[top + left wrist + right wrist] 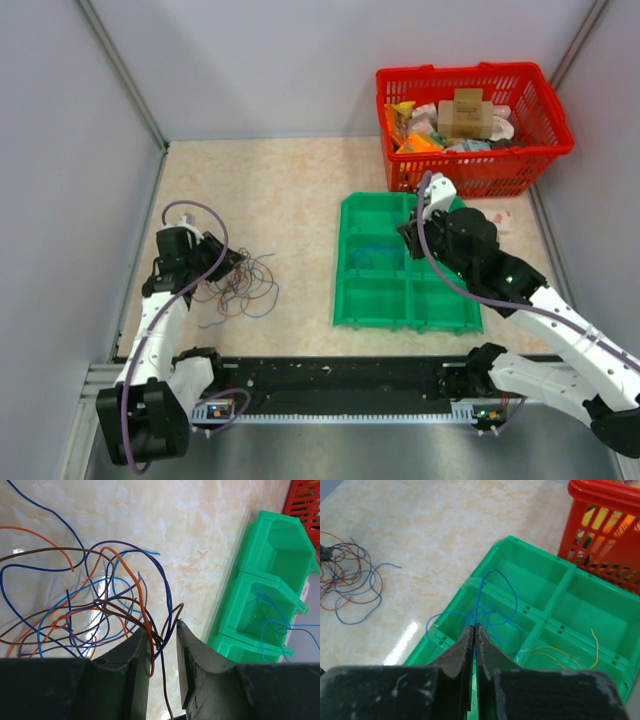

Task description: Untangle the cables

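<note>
On beige surface, cables lie tangled at left fingers, apart round some strands, while right fingers clamp blue cable over green tray; closing on several tog. prob. tightens knot.

In the left wrist view the cables run off the left edge and behind the left gripper, while the green tray is cut by the right edge.

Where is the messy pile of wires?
In the top view the pile of wires lies on the left side of the table, at the left gripper, left of the green tray.
</note>
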Action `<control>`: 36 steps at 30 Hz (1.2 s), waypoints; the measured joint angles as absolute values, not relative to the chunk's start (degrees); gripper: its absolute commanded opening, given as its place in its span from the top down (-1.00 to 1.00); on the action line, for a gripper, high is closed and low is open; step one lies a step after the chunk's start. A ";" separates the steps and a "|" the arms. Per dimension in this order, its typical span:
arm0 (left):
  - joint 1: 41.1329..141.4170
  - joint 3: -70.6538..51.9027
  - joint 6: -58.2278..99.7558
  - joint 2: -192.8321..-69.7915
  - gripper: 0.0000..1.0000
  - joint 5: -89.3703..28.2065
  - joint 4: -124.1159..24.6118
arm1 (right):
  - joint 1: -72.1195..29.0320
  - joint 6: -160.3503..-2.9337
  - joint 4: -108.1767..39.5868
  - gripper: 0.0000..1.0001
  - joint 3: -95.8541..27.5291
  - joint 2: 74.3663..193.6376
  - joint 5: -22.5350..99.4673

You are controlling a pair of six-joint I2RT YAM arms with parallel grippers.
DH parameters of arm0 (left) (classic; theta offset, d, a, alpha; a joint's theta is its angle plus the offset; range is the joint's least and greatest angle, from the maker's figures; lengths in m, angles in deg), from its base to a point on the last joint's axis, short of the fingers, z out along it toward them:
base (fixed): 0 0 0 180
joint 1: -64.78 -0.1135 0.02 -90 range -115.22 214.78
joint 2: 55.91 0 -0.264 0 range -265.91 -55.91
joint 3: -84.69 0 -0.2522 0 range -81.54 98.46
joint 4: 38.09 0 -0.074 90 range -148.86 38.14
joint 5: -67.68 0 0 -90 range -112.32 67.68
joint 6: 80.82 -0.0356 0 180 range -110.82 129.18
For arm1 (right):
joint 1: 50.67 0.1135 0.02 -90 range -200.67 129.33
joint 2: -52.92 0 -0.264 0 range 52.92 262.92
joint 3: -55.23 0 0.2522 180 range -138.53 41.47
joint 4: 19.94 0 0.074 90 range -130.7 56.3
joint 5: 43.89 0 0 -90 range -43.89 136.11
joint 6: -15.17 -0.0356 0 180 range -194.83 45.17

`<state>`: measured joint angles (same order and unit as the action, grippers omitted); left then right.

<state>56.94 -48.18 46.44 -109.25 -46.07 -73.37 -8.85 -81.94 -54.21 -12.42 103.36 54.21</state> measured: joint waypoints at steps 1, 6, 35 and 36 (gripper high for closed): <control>56.94 -48.05 46.44 -109.23 0.38 -46.07 -73.42 | -8.85 -82.18 -54.82 1.00 -12.18 103.09 55.47; 56.94 -47.37 46.44 -109.23 0.38 -46.09 -73.46 | -8.91 -84.32 -58.19 1.00 -12.18 103.07 61.00; 56.94 -46.69 45.32 -107.02 0.23 -46.11 -75.54 | -9.26 -93.48 -56.42 1.00 -11.06 136.23 56.92; 56.94 -46.69 45.19 -107.02 0.11 -46.11 -75.56 | -9.61 -93.42 -56.33 1.00 -12.15 138.39 56.65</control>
